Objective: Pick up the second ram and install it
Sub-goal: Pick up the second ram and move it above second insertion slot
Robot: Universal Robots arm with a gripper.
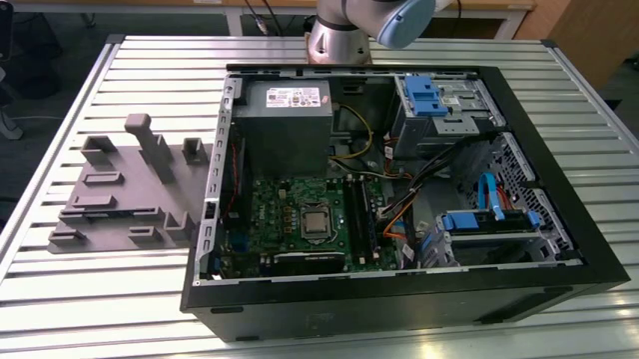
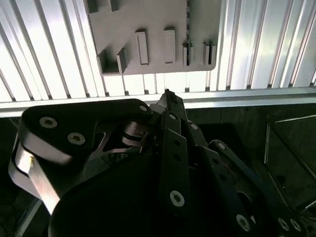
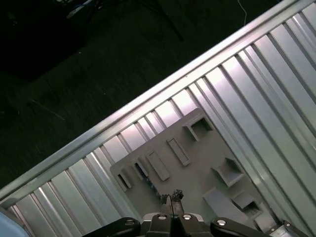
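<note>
**Item:** second ram, a thin, flat, dark green-blue circuit-board stick (image 2: 187, 32).

**Location:** it is standing on edge in a narrow slot of the grey plastic holder plate with raised blocks (image 2: 148, 19). The plate is lying on the slatted aluminium table (image 2: 256, 44), beside the open black computer case (image 1: 399, 299). In the first wrist view its end is showing as a bluish sliver (image 3: 142, 172) between two blocks.

**Handling (judged):**
- The stick is looking light and stiff, but brittle if bent or twisted.
- Its smooth faces are likely to be letting it tilt or slip in a loose pinch.
- The best hold is probably across the two flat faces near the middle of the upper edge.
- The contact edge is best left untouched.

**Gripper:** the black linkage gripper (image 3: 172, 197) is hanging off to the side of the holder, past the table's edge. Its jaws are lying drawn together, with nothing appearing between them.

**Views:**
- The exterior view is giving the destination, namely the green motherboard (image 1: 299, 202) and its long black slots (image 1: 358, 217) inside the case.
- Both wrist views are looking down on the holder, giving the stick's thin top edge and its line relative to the fingertips.
</note>
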